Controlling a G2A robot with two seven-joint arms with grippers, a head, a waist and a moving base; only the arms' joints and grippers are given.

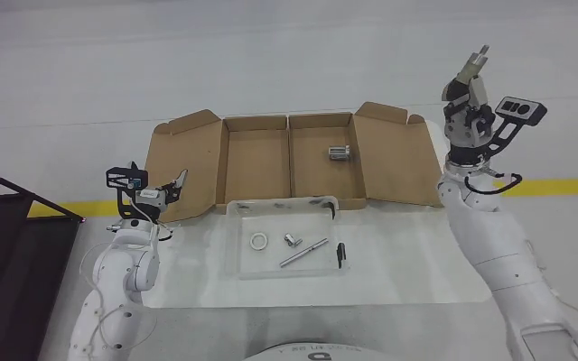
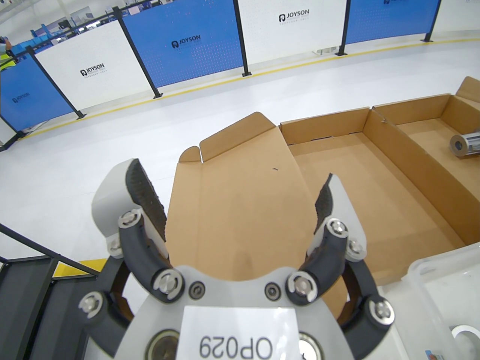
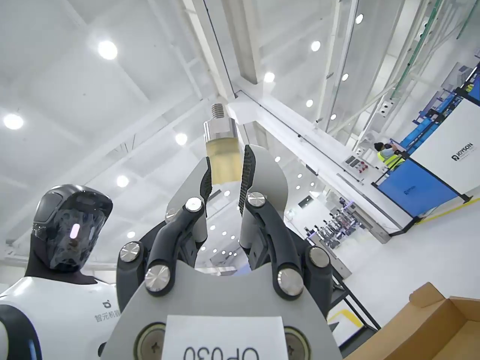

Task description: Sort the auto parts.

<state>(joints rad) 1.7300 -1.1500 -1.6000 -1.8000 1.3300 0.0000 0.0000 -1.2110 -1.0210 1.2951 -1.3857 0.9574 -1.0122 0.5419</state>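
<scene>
Trouble brews up high: right hand (image 3: 225, 174) pinches the threaded part (image 3: 222, 147) by its lower end only, most of it poking clear of the grip, cardboard box (image 1: 257, 167) well below. A tilt could slip it loose, missing the box. Left hand (image 2: 240, 204) gapes wide, empty.

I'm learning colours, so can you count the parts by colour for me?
Silver: 4 (ring, stub, rod, cylinder)
Black: 1 (pin)
Silver and yellow: 1 (bolt in the right gripper)
Total: 6
</scene>
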